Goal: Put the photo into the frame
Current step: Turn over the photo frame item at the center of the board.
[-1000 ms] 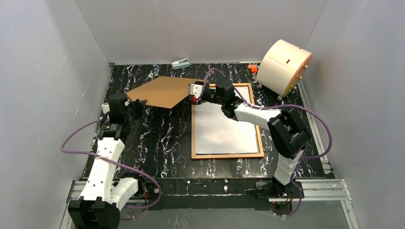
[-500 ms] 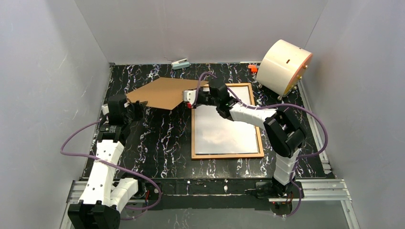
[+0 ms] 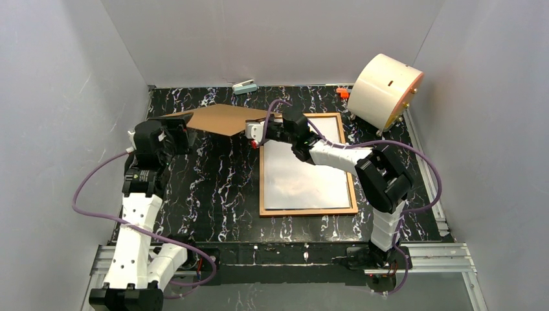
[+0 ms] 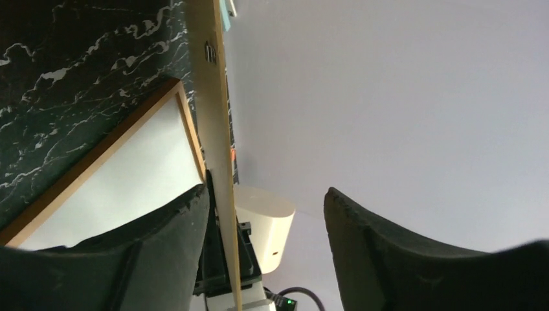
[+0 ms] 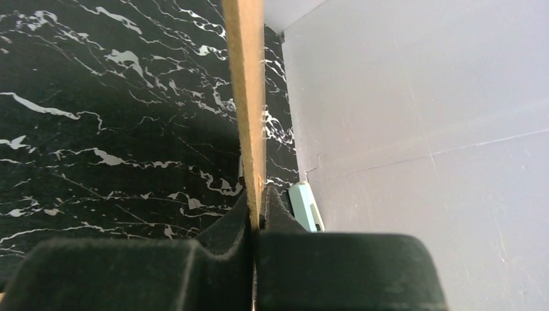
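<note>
Grey walls box in a black marbled table [image 3: 213,188]. Your right gripper [image 5: 254,208] is pressed together on the edge of the plain brown backing board [image 3: 217,120] and holds it up off the table by the middle of one side. Your left gripper [image 3: 180,135] is spread wide at the board's opposite end. In its wrist view the board runs edge-on between the fingers [image 4: 162,249], close against one of them, but I cannot tell whether it touches.

The frame [image 3: 308,211] lies flat just below and behind the right gripper, and the right forearm crosses the corner of it nearest the board. A pale sheet fills its opening. It is probably the photo [image 3: 301,178] with its white reverse up, though a clear sheet could look much the same from here. No printed side shows anywhere.

Expect the print to be light and limp. It will likely crease if you pinch it hard or drag it by one corner, and lying flat it offers you no edge to take. If it needs shifting, work a fingertip under a long edge near the middle.

The board looks stiff and light, but held by one side it will lever against the pads. A second hold at the left gripper's end should steady it. The frame is thin, rigid wood and may slide on the smooth top if nudged.
</note>
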You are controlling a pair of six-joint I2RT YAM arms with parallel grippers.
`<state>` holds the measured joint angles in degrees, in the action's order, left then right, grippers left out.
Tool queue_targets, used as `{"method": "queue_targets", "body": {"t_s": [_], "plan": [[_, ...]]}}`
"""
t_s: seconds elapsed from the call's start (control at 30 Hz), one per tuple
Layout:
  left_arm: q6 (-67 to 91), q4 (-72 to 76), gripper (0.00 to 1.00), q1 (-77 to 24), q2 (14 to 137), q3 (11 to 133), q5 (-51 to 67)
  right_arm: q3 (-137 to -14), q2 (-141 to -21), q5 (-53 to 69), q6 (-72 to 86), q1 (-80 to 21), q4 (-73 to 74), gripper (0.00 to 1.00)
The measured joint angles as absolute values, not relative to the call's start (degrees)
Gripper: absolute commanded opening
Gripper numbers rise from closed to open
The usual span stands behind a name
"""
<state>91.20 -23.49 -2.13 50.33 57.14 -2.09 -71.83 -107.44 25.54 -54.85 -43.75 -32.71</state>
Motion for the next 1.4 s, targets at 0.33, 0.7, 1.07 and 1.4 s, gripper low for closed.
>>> {"method": "queue_targets", "body": {"t_s": [0.33,0.7,1.07,1.4], "plan": [[82.19,-18.70,0.98,-2.13,52.66,65.54,2.57,-72.77,-108.27,22.09,-52.31,-43.59,-37.10,0.01],[63.11,-11.73,0.98,-2.13,54.70,79.24,10.63,-75.55,-106.00,20.34,-36.36,-40.97,-39.33,0.01],[53.15,-11.57,0.98,-2.13,55.11,81.43,13.39,-75.70,-89.97,16.97,-5.02,-37.01,-33.58,0.01],[38.17,-19.59,0.98,-2.15,57.25,79.92,6.70,-73.89,-76.73,12.19,20.84,-34.52,-16.49,0.01]]}}
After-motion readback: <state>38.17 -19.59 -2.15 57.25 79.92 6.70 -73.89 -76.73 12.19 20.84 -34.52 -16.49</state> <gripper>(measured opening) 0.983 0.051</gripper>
